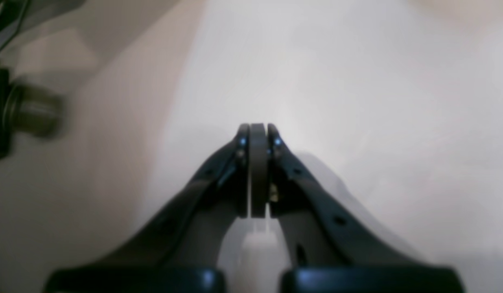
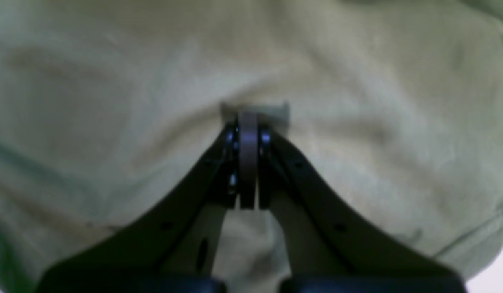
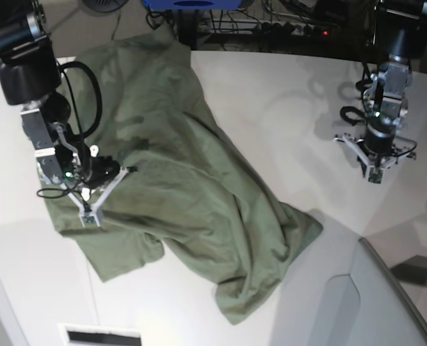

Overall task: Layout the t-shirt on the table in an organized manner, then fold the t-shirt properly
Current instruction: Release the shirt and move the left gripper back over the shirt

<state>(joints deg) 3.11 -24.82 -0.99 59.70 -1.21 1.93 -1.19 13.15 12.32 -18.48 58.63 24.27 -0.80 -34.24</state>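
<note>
The olive-green t-shirt (image 3: 199,187) lies crumpled and rumpled on the white table (image 3: 285,94), running from the far left toward the near middle. My right gripper (image 3: 87,216) is at the shirt's left part. In the right wrist view its jaws (image 2: 248,118) are shut with the tips against the shirt (image 2: 113,101). Creases run toward the tips, and I cannot tell if cloth is pinched. My left gripper (image 3: 372,176) is shut and empty over bare table at the right, far from the shirt. The left wrist view shows it (image 1: 258,128) above the white tabletop (image 1: 357,101).
A pale grey panel (image 3: 386,295) stands at the near right corner. A black-and-white label (image 3: 101,336) lies at the near edge. Cables and a blue object (image 3: 191,3) sit behind the table's curved far edge. A blurred dark cylinder (image 1: 31,110) shows right of my left gripper.
</note>
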